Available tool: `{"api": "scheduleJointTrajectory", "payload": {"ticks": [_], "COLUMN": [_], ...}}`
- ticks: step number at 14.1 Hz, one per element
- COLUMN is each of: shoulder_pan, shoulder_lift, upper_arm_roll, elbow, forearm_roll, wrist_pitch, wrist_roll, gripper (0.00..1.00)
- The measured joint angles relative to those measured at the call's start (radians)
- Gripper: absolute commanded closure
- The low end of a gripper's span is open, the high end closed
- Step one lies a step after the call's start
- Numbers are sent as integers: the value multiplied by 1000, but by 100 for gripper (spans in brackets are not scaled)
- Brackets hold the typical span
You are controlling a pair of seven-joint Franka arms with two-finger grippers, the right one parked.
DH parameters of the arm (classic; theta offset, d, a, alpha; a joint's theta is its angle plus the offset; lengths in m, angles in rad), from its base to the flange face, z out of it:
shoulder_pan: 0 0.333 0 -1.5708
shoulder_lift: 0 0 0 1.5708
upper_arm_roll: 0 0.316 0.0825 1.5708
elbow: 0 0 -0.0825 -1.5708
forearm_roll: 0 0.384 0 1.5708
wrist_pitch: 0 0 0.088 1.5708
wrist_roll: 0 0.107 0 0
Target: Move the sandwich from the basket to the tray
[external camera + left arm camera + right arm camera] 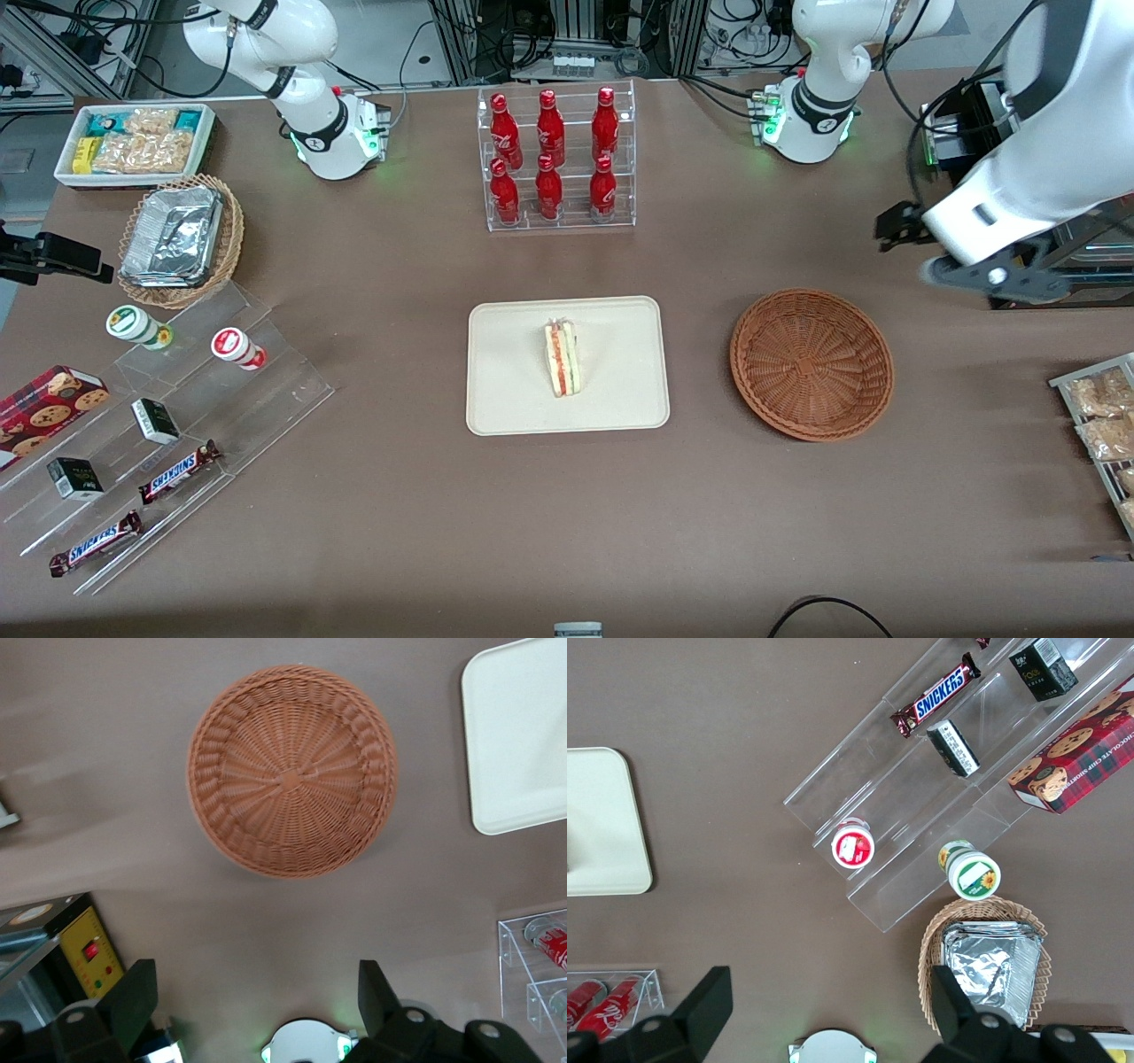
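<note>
Sandwich (562, 358) on tray (505, 399), basket (811, 363) empty — task apparently done; claw (257, 1005) spread apart, raised above the tabletop.

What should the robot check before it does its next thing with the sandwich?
1. Sandwich lies on the tray: ok.
2. Basket has nothing left in it: ok.
3. End effector is open and holds nothing: ok.
4. End effector is raised above the table, off the tray, near the basket toward the working arm's end: ok.
5. Sandwich sits well inside the tray's rim, not hanging over: ok.
6. Sandwich wrapper undamaged: cannot tell.
</note>
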Motion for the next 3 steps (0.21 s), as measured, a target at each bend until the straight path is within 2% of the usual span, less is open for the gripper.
{"api": "scheduleJointTrajectory", "payload": {"ticks": [3], "shoulder_pan": [2], "shoulder_lift": [-39], "upper_arm_roll": [43], "elbow": [3], "forearm_roll": [-2], "wrist_pitch": [-8], "wrist_roll": [3], "gripper": [0]}}
